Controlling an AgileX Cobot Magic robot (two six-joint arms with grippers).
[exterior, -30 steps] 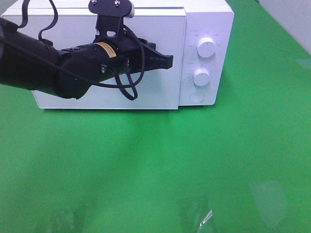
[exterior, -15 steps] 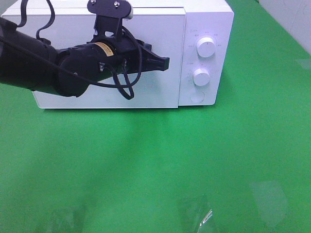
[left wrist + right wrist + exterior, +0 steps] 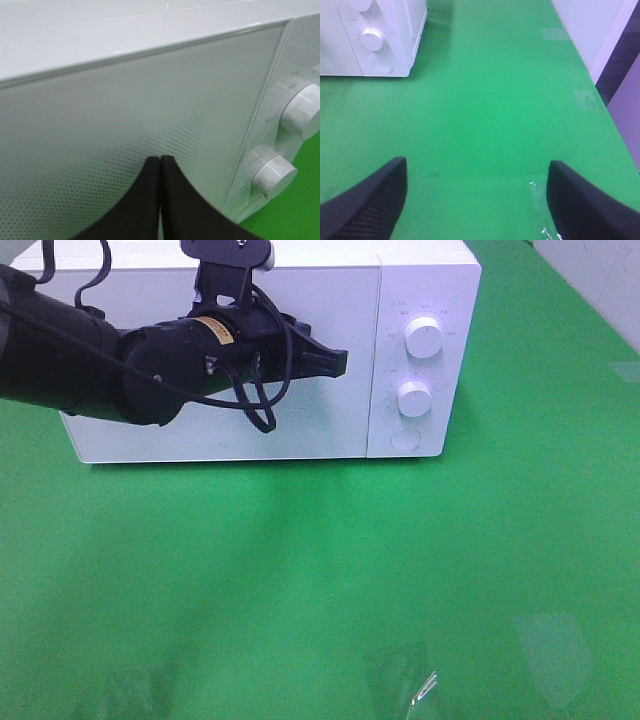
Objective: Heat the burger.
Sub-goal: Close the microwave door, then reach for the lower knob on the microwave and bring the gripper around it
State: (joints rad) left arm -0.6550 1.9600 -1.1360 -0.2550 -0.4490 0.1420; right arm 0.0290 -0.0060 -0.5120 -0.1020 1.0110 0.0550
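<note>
The burger is out of view. A white microwave (image 3: 420, 280) stands at the back of the green table with its door (image 3: 330, 420) flush with the front. My left gripper (image 3: 343, 362) is shut and empty, its tips against the door's right part, near the two knobs (image 3: 424, 337). The left wrist view shows the shut fingertips (image 3: 160, 162) at the perforated door panel (image 3: 100, 140), with the knobs (image 3: 274, 172) beside it. My right gripper (image 3: 477, 172) is open and empty above the bare green cloth, out of the exterior high view.
The microwave's control panel has two white knobs and a round button (image 3: 404, 439); it also shows in the right wrist view (image 3: 382, 65). The green cloth (image 3: 320, 580) covers the table. The table's right edge (image 3: 600, 95) borders a pale wall.
The microwave door has swung from slightly ajar to flush with the front, pushed by my left gripper, which moved slightly back and up. The right arm has not moved.
</note>
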